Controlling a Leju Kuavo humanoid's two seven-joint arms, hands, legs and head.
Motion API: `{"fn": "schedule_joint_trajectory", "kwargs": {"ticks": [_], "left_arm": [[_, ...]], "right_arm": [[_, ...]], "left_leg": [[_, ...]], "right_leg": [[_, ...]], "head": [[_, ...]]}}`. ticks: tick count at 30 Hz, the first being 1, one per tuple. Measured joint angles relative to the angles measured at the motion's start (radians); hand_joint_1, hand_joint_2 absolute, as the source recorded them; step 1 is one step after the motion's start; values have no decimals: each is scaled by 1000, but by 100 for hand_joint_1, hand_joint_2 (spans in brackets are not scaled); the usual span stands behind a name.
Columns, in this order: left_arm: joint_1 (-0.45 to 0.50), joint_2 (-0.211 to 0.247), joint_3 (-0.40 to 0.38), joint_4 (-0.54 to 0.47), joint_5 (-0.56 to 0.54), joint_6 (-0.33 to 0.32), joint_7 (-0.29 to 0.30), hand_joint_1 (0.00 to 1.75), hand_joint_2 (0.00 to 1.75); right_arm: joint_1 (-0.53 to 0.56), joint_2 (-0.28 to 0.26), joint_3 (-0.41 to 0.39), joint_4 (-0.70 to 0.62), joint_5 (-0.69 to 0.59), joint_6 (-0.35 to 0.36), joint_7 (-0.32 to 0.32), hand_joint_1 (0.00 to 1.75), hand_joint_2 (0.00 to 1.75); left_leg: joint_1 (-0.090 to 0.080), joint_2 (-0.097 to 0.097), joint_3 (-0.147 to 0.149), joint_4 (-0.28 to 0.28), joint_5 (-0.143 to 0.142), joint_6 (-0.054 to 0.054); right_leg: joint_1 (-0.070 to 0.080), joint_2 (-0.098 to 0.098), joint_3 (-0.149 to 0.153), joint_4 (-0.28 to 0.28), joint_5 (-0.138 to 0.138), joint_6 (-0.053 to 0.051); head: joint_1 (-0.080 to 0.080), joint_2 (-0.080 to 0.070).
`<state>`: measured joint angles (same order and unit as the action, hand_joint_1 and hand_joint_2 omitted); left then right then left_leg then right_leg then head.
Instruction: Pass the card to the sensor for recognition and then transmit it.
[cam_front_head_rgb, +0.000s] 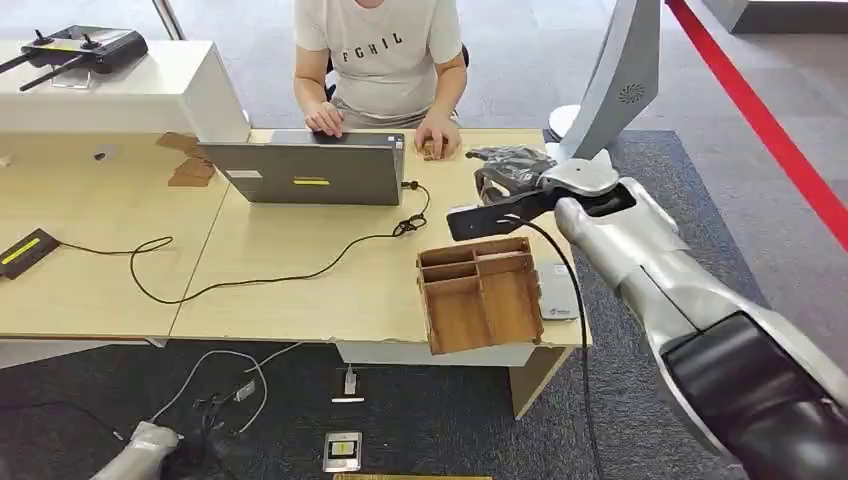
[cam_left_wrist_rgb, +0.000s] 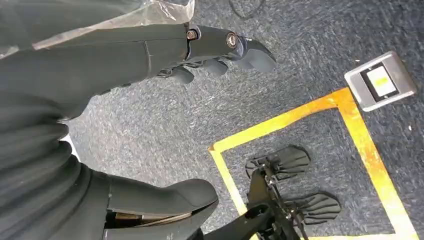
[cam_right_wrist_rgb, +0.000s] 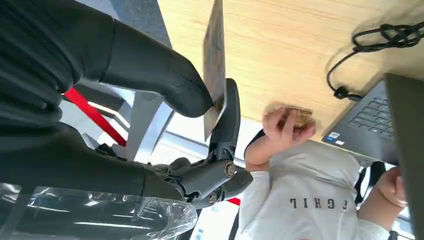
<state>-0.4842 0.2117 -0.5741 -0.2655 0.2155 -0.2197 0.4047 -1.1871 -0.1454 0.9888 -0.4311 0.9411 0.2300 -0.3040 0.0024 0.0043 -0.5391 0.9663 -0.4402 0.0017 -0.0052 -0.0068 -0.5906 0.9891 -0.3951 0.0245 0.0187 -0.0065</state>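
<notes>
In the right wrist view my right hand (cam_right_wrist_rgb: 200, 115) pinches a thin card (cam_right_wrist_rgb: 214, 65) between its thumb and a finger, seen edge-on above the light wooden table (cam_right_wrist_rgb: 290, 45). From the head view the right hand (cam_front_head_rgb: 512, 165) hovers over the table's far right part, behind a wooden divided tray (cam_front_head_rgb: 480, 295). A flat grey device (cam_front_head_rgb: 558, 292) lies just right of the tray. My left hand (cam_front_head_rgb: 140, 450) hangs low beside the table; its fingers (cam_left_wrist_rgb: 225, 47) are apart over the carpet and hold nothing.
A person sits behind the table with one hand on an open laptop (cam_front_head_rgb: 305, 170) and the other hand (cam_front_head_rgb: 437, 135) on a small wooden piece. Black cables (cam_front_head_rgb: 250, 280) cross the tabletop. A black device (cam_front_head_rgb: 25, 250) lies at the left. Yellow tape (cam_left_wrist_rgb: 310, 107) marks the carpet.
</notes>
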Motion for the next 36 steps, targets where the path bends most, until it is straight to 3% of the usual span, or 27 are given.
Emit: {"fn": "schedule_joint_trajectory", "kwargs": {"ticks": [10,18,36], "left_arm": [[-21,-33,-29,0,-18,14,-5,0,175],[-25,-50,-43,5,-28,29,-15,0,175],[-41,-79,-68,5,-47,31,-11,0,175]], "right_arm": [[-3,-48,-26,-15,-9,-64,0,175,175],[-31,-55,-51,-19,-10,-129,-5,175,175],[-32,-55,-66,-19,-9,-136,-20,175,175]], "left_leg": [[0,0,0,0,0,0],[0,0,0,0,0,0],[0,0,0,0,0,0]], "right_leg": [[0,0,0,0,0,0],[0,0,0,0,0,0],[0,0,0,0,0,0]], "head": [[0,0],[0,0],[0,0]]}}
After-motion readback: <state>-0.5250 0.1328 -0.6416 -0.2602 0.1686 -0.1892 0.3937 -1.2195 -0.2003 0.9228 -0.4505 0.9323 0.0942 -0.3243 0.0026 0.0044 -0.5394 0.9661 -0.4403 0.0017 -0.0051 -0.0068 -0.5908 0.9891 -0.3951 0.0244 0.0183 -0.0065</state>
